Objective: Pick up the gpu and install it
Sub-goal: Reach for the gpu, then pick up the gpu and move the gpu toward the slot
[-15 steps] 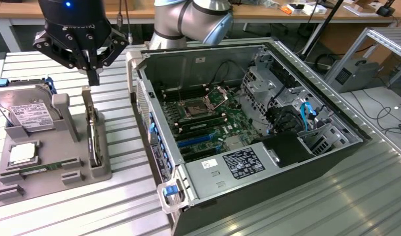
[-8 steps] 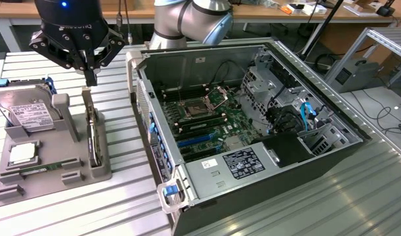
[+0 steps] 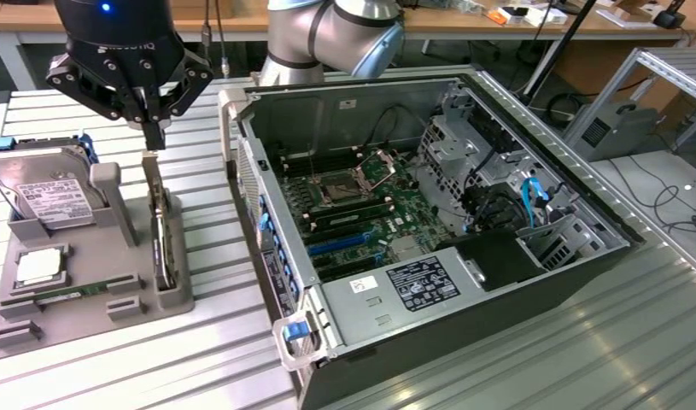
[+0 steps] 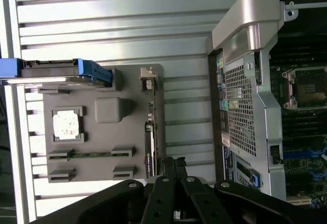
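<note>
Gripper (image 4: 171, 162) up close, pinched narrow, fingers nearly together. From the exterior view's left: hard drive (image 3: 46, 192) propped in the grey tray (image 3: 85, 320), the gpu (image 3: 160, 231) standing on edge in the tray's slot just under the fingertips, then the open computer case (image 3: 359, 316).

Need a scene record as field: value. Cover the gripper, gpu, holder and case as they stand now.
gripper: black gripper directly over the gpu's upper end; contact unclear
gpu: thin dark circuit card with silvery end bracket, on edge in the holder, not installed
holder: grey plastic holder tray, at the exterior view's left
also in holder: boxy silver hard drive with white label; small square silver chip
case: open computer case, green motherboard exposed
</note>
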`<act>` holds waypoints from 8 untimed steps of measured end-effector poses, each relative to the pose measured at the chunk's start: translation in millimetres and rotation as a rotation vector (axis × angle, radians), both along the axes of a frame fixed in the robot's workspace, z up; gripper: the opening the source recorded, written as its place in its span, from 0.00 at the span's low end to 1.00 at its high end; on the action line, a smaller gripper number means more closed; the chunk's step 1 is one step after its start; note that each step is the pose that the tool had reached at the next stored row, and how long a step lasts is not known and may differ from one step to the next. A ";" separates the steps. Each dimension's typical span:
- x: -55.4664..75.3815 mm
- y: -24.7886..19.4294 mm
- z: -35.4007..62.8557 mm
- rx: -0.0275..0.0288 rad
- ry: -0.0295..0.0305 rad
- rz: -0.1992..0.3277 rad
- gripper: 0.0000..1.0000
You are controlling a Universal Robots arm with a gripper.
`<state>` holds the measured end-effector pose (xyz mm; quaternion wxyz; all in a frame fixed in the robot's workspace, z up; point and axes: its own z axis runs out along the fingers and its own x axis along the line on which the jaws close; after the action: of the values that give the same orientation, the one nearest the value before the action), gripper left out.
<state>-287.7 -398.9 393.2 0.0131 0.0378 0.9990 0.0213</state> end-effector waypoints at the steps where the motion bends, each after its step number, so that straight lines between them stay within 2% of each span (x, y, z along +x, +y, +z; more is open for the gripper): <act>1: -0.1 0.0 0.0 0.0000 0.0000 0.000 0.11; 8: -0.1 0.0 0.0 0.0000 0.0000 0.000 0.11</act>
<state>-287.8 -398.9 393.2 0.0131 0.0379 0.9990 0.0213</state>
